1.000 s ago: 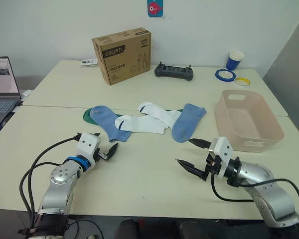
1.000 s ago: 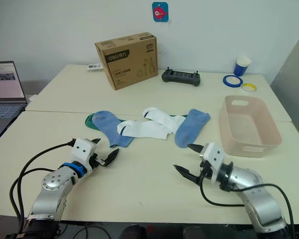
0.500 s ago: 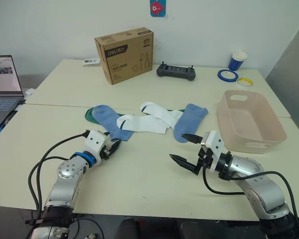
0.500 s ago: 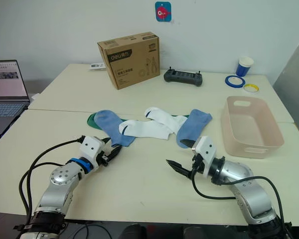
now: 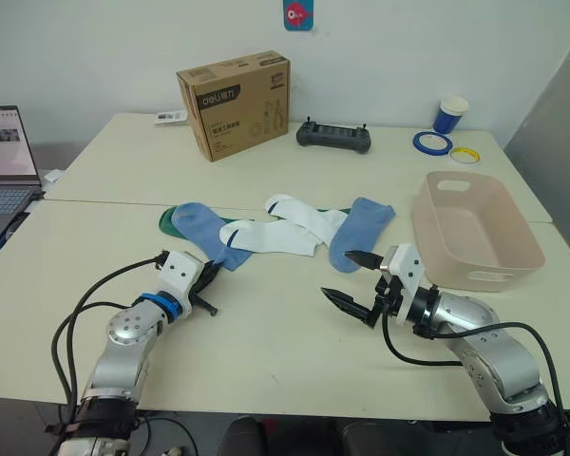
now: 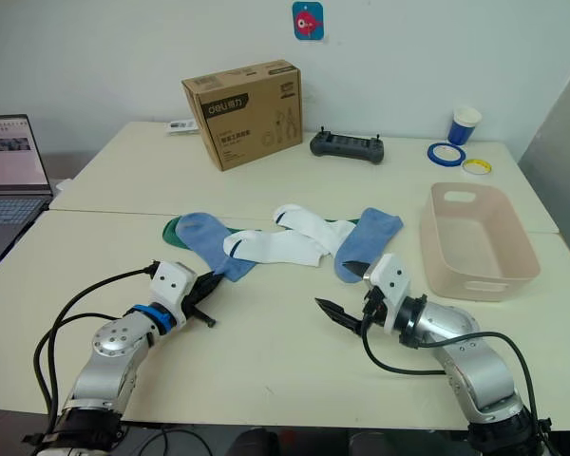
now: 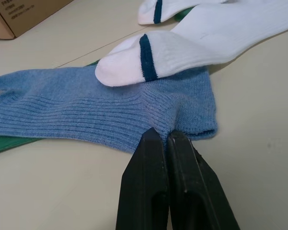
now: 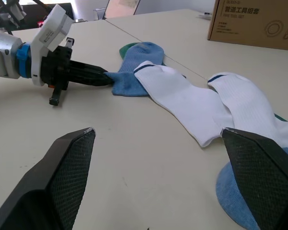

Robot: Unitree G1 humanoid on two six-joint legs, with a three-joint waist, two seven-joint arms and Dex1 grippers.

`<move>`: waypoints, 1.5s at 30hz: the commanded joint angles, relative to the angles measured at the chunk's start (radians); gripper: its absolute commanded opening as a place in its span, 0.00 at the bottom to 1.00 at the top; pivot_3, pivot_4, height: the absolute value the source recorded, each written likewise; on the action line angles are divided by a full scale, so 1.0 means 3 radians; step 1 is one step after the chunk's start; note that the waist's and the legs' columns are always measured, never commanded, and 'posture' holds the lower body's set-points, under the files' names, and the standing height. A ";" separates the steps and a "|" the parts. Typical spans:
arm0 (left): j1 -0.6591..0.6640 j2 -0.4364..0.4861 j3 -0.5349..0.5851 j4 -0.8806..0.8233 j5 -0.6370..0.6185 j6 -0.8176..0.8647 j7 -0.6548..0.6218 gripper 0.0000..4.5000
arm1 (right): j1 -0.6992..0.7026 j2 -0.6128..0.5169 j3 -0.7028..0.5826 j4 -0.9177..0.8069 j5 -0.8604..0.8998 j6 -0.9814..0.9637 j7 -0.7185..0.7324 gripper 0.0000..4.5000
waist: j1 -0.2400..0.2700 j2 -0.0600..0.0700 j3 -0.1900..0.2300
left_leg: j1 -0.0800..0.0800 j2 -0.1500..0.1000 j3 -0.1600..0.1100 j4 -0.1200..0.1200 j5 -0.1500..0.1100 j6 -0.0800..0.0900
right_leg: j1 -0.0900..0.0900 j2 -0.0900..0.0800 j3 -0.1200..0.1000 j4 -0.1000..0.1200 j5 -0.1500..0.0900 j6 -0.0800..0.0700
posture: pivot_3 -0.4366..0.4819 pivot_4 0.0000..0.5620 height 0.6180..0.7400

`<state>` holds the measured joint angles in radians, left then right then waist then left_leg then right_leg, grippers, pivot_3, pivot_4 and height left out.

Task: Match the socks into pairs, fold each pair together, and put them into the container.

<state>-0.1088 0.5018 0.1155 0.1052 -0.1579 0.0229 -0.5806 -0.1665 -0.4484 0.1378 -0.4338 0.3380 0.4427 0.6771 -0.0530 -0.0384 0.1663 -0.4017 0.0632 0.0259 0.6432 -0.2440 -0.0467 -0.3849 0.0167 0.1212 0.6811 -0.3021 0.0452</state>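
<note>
Two cream tables [image 5: 266,332] are seen pushed together, filling most of the left eye view. At right of centre sits the pale pink container [image 5: 475,231], holding nothing. At upper centre stands a brown cardboard box [image 5: 234,103], printed "deli" on its front face; smaller print is not readable. At the far left edge an open laptop [image 5: 2,161] is seen.

The socks are spread in a row at mid-frame: a light blue sock [image 5: 201,231] over a dark green sock [image 5: 168,218], two white socks [image 5: 271,235] with dark toe stripes, and a second light blue sock [image 5: 357,231] nearest the container.

The left gripper [image 7: 167,139] is pressed together, pinching the edge of the left blue sock. The right gripper [image 5: 356,276] is spread wide, held just before the second blue sock without touching it.

A black controller [image 5: 333,138], a blue paper cup [image 5: 448,114] and two tape rings [image 5: 429,143] are noted along the far edge.
</note>
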 commanded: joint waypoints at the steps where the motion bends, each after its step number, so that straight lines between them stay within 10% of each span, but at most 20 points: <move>1: 0.0228 0.0107 0.0130 -0.0505 -0.0198 0.0080 -0.0145 0.00 | 0.0026 -0.0010 -0.0095 -0.0168 0.0081 -0.0028 -0.0006 1.00 | -0.0008 0.0000 0.0000 | 0.0000 0.0000 0.0000 0.0000 0.0000 0.0000 | -0.0001 0.0000 0.0000 0.0000 0.0000 0.0000 | 0.48 0.27 1.00; 13: 0.0845 0.0582 -0.0452 -0.2046 -0.0910 0.1304 -0.0815 0.00 | -0.0057 -0.0034 -0.0123 -0.0026 0.0055 -0.0073 0.0038 1.00 | -0.0013 0.0002 0.0005 | 0.0002 0.0000 0.0005 0.0002 0.0000 0.0000 | -0.0001 -0.0004 0.0005 -0.0002 -0.0009 0.0012 | 0.48 0.27 1.00; 24: 0.0390 0.0321 -0.0954 -0.1891 -0.1046 0.1837 -0.0837 0.00 | -0.0045 -0.0157 -0.0277 0.0071 0.0048 -0.0135 0.0123 1.00 | -0.0018 0.0003 0.0006 | 0.0001 -0.0001 0.0001 0.0002 0.0000 0.0000 | -0.0002 0.0002 0.0004 -0.0001 -0.0009 0.0012 | 0.48 0.27 1.00; 31: 0.0358 0.0403 -0.0864 -0.1708 -0.1107 0.1857 -0.1032 0.49 | 0.0029 -0.0280 -0.0261 0.0054 0.0034 -0.0175 0.0259 1.00 | -0.0017 0.0003 0.0006 | 0.0001 -0.0001 0.0000 0.0000 0.0000 0.0001 | -0.0003 0.0002 0.0003 -0.0001 -0.0010 0.0009 | 0.48 0.27 1.00; 37: 0.0284 0.0833 -0.0075 -0.1238 -0.1494 0.1901 -0.1412 0.91 | 0.0070 -0.0782 0.0116 0.0205 -0.0309 -0.0612 0.0891 1.00 | -0.0022 0.0004 0.0008 | 0.0003 0.0001 0.0000 0.0001 0.0000 0.0001 | -0.0005 0.0002 0.0000 -0.0001 -0.0013 0.0007 | 0.48 0.27 1.00; 45: -0.0571 0.0637 -0.0151 0.0017 -0.0772 0.1331 -0.0986 0.91 | -0.0267 -0.0709 0.0740 0.0793 -0.0856 -0.1489 0.1278 1.00 | 0.0008 -0.0007 0.0018 | 0.0000 -0.0003 -0.0002 0.0006 0.0001 0.0001 | -0.0008 0.0004 -0.0003 -0.0002 -0.0009 0.0012 | 0.48 0.27 1.00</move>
<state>-0.2610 0.7048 0.0818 0.0947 -0.4173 0.4483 -0.8954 -0.2371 -0.6647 0.3396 -0.2111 0.0993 0.0510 1.0357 -0.0507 -0.0404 0.1716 -0.4016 0.0637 0.0247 0.6449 -0.2438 -0.0463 -0.3869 0.0192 0.1201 0.6806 -0.3046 0.0483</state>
